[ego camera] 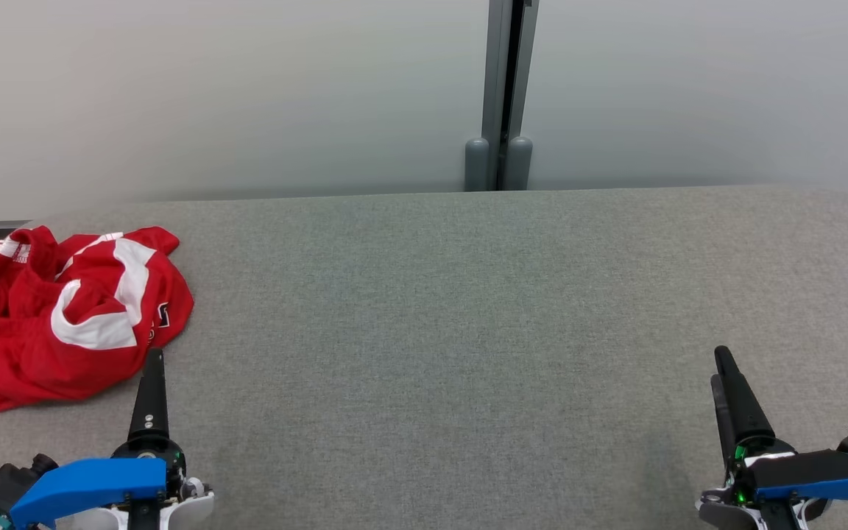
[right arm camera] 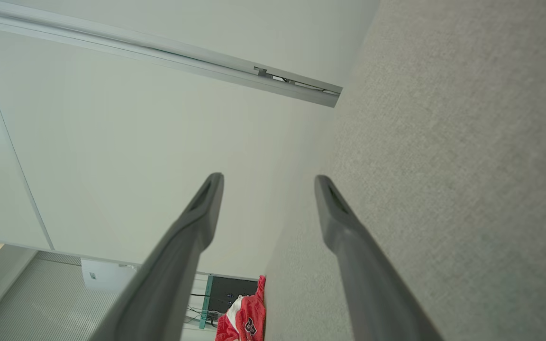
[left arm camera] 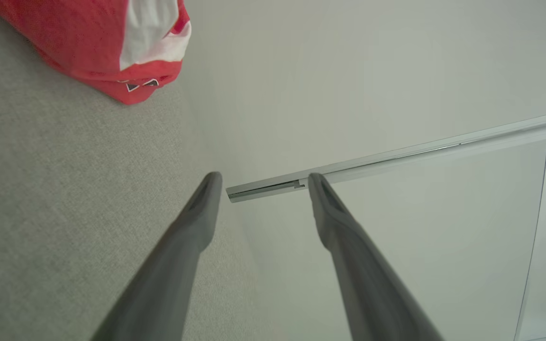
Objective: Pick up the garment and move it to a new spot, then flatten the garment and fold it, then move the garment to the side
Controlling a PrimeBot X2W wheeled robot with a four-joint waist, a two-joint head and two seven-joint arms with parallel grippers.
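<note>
Seemingly poised to begin, the robot's left gripper (ego camera: 152,362) and right gripper (ego camera: 722,364) both stand with fingers spread wide and empty above the grey padded table (ego camera: 468,331). The crumpled red-and-white garment (ego camera: 63,313) lies heaped at the table's far left edge, just ahead of the left gripper and well apart from the right. A shallow pinch on one loose fold could let the cloth slip free, and a clumsy nudge might push it over the edge
</note>
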